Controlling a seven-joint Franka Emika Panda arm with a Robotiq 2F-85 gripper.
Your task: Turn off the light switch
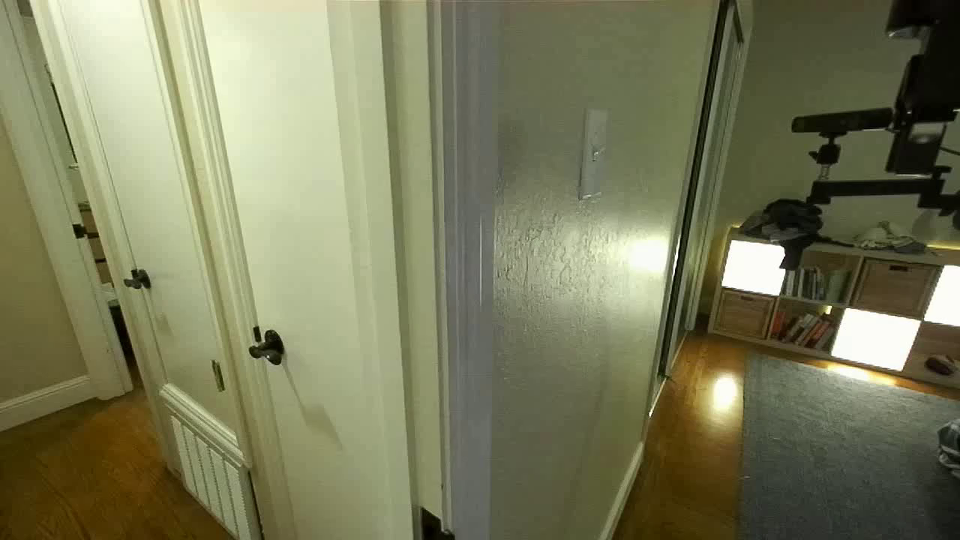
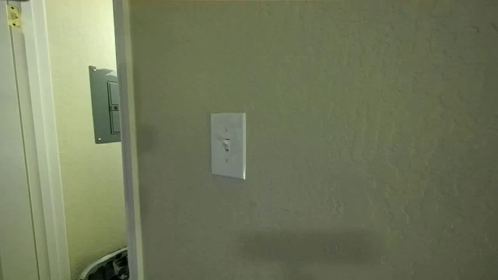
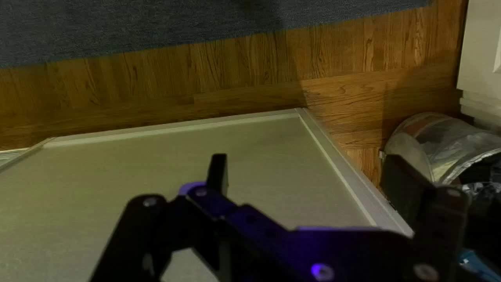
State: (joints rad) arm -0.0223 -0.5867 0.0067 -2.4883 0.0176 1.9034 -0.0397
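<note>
Jaws wide, empty; light switch [image 2: 228,146] untouched; advise narrowing them, then nudging its lever [image 2: 226,144] gently (probably downward).

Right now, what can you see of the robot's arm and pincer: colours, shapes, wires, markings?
In the wrist view, the pincer is black, with two angular fingers on jointed links, small round screw-like heads and a violet sheen across the middle. I see no wires or markings there. Dark gear in an exterior view may be its arm; I can't tell.
</note>
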